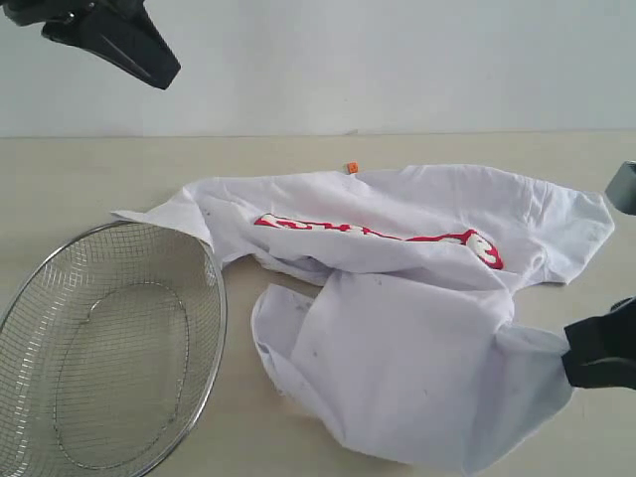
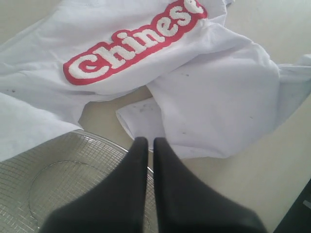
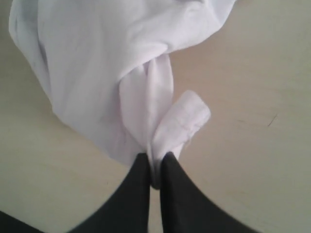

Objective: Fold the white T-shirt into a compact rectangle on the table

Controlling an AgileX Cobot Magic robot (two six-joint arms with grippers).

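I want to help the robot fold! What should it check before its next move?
1. The right gripper holds the shirt: ok, shut on an edge.
2. The left gripper is free: ok, shut, with nothing in it.
3. The shirt lies flat: not ok, it is crumpled.
4. The basket is away from the shirt: not ok, a sleeve reaches its rim.
5. The grip is firm enough to pull: cannot tell.

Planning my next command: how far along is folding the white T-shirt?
Done: nothing; the white T-shirt lies crumpled on the table, banner up, one sleeve at the wire basket. In hand: right pincer shut on a bunched edge. The left pincer is shut, empty, raised. Remaining: flattening and every fold.
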